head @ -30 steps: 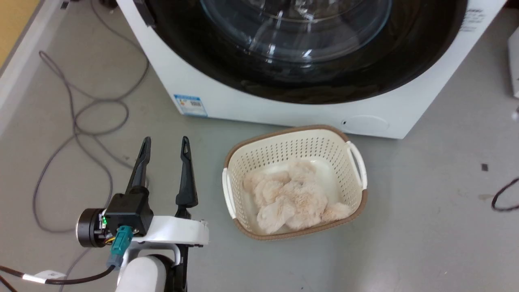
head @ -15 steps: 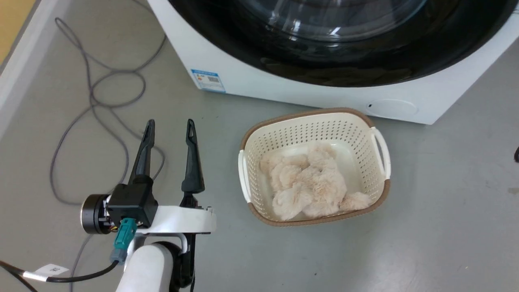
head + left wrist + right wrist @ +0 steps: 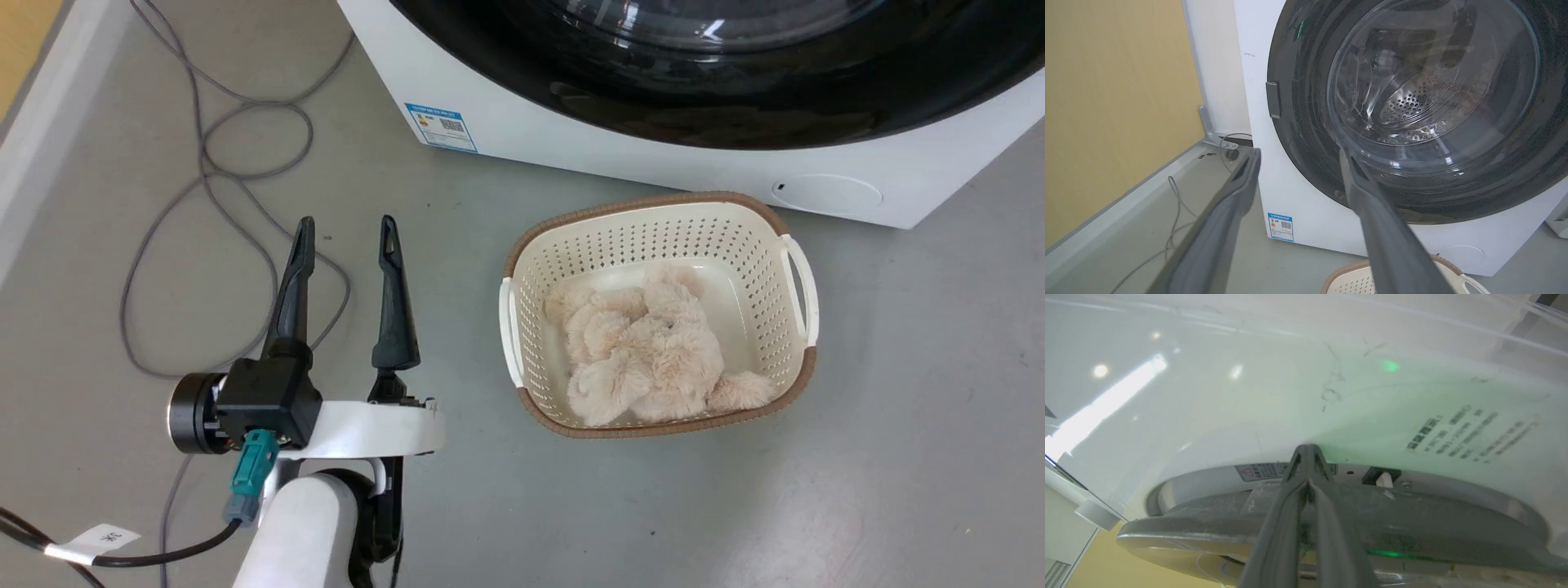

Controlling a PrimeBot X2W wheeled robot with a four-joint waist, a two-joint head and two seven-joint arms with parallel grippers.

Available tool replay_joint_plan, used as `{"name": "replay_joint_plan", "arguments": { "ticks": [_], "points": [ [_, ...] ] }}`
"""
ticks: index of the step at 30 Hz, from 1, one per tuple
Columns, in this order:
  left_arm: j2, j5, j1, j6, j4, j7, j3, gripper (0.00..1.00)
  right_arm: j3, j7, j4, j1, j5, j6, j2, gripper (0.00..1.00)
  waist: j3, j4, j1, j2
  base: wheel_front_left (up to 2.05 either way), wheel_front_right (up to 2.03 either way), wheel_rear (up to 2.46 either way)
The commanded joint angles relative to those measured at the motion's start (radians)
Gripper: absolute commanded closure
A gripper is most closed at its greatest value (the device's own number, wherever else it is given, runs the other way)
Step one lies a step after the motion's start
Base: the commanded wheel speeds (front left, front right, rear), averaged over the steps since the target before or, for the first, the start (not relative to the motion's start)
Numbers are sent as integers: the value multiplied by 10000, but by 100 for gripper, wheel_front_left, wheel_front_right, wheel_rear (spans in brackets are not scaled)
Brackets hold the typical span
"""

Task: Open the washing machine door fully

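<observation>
Camera shifted; washing machine door (image 3: 1412, 110) gleams glossy black around clear glass.

floor (image 3: 898, 408) grey | white washing machine (image 3: 653, 155) at back | cream laundry basket (image 3: 637, 245) (brown rim) just before it | grey cables (image 3: 202, 155) looped at left

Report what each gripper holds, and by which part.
Left gripper: open, nothing held. Right gripper: shut, gripping nothing, its tips at the rim of the washing machine door.
</observation>
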Motion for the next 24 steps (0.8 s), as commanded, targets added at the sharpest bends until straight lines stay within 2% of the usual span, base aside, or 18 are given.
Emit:
{"name": "replay_joint_plan", "arguments": {
  "ticks": [1,15,24],
  "points": [
    [12,-9,-131,41,-9,-55,18,0,228,380,-55,-312,93,-78,233,100,-50,-21,0,0,0,0,0],
    [12,137,-10,-39,88,-55,124,0,930,2016,-815,719,-46,-78,451,100,-431,-320,0,0,0,0,0],
    [12,243,218,-146,214,-55,327,0,1290,2897,-1907,1838,-28,-78,553,100,-928,-577,0,0,0,0,0]
  ]
}}
